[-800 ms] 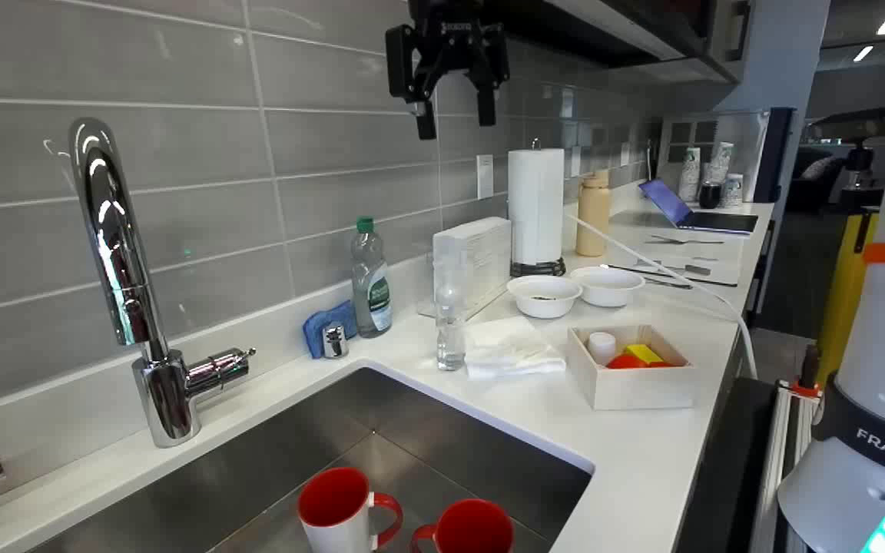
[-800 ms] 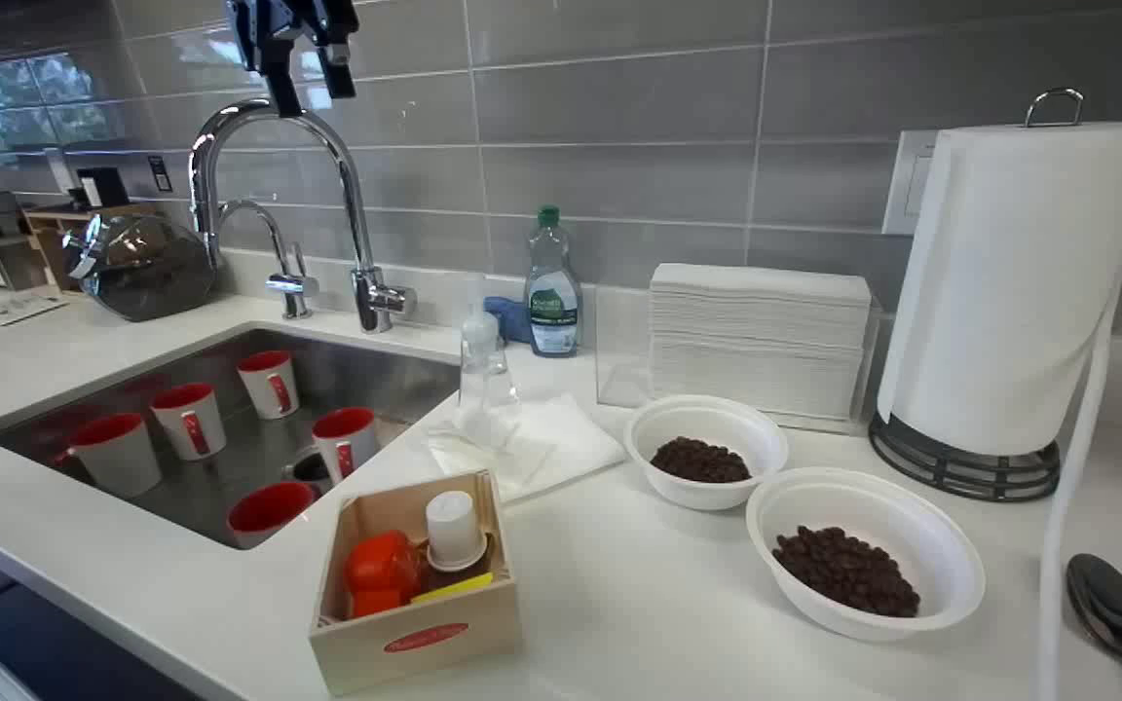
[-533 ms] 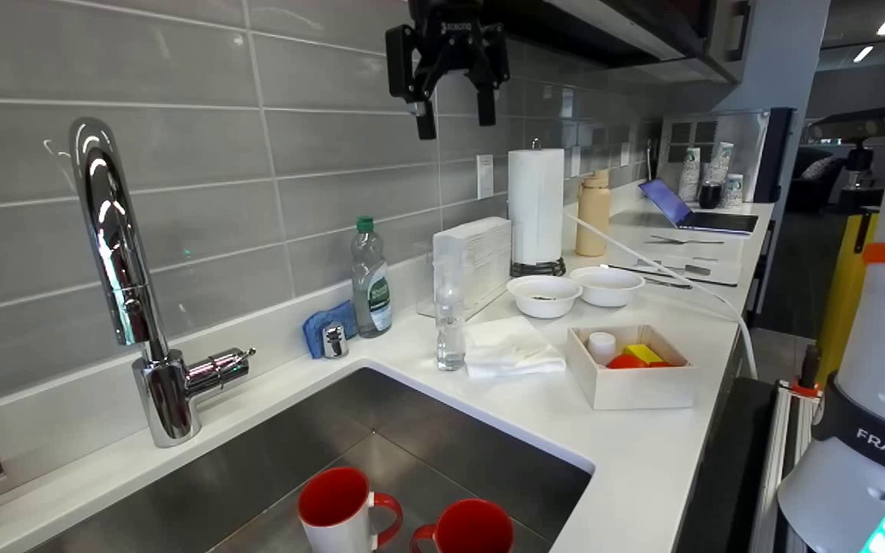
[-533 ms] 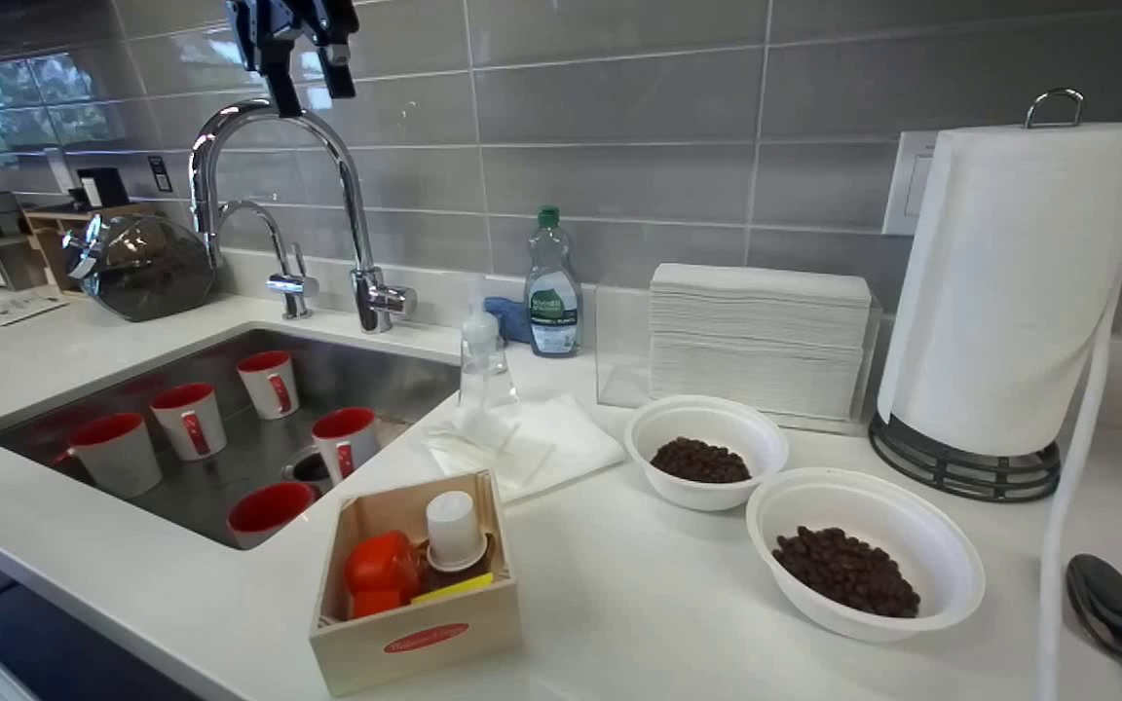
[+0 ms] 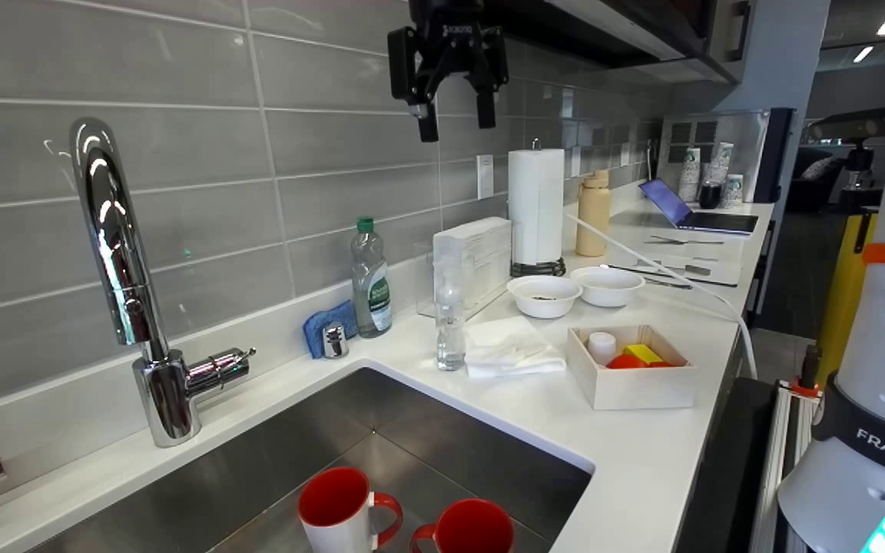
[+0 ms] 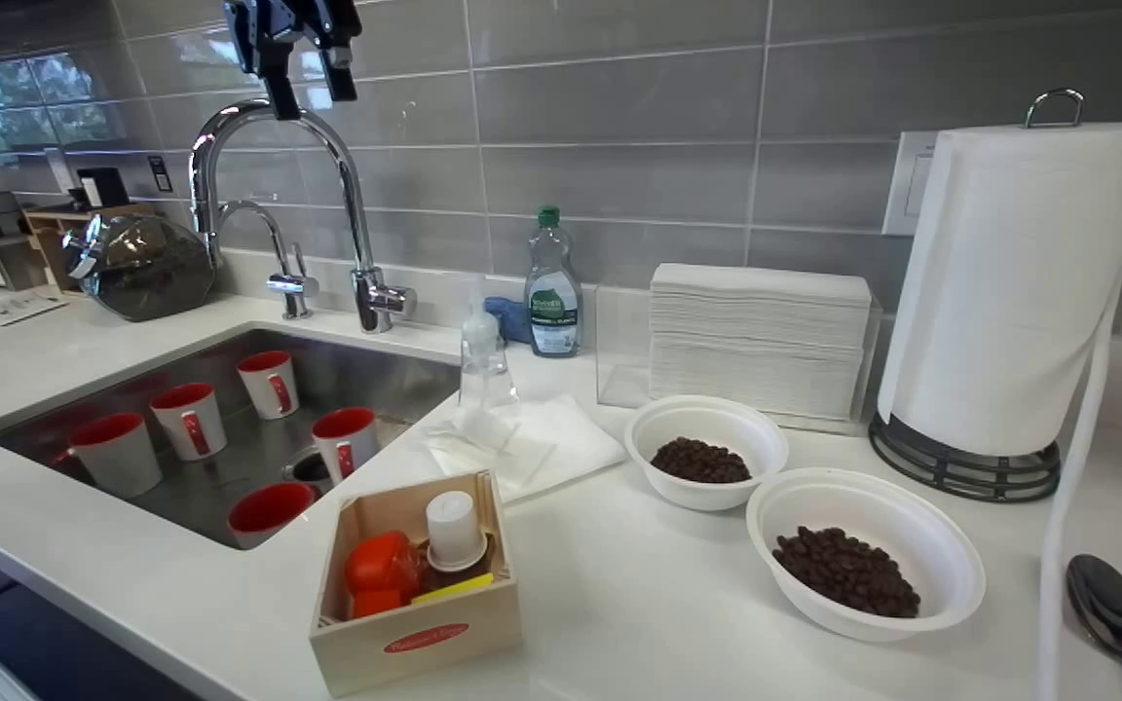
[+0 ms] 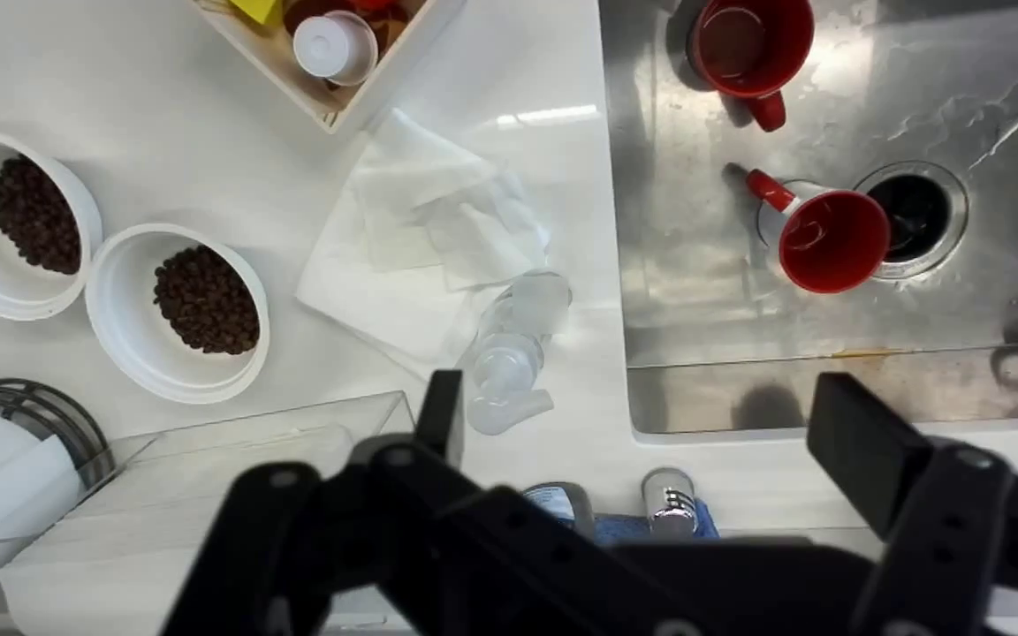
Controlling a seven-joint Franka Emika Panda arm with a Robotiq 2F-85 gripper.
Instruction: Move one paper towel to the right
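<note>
- Apparently the task is at its start: the gripper [image 5: 457,127] hangs high, at upper centre in an exterior view, its fingers spread apart with nothing between them.
- Loose white paper towels [image 7: 407,243] lie layered on the counter [image 7: 262,177], left of centre in the wrist view, near the clear pump bottle [image 7: 506,360].
- No single towel lies set apart, so I judge that everything remains: descend, pinch one, part it from the layers, carry it right, release.
- Which towel is meant I cannot tell.
</note>
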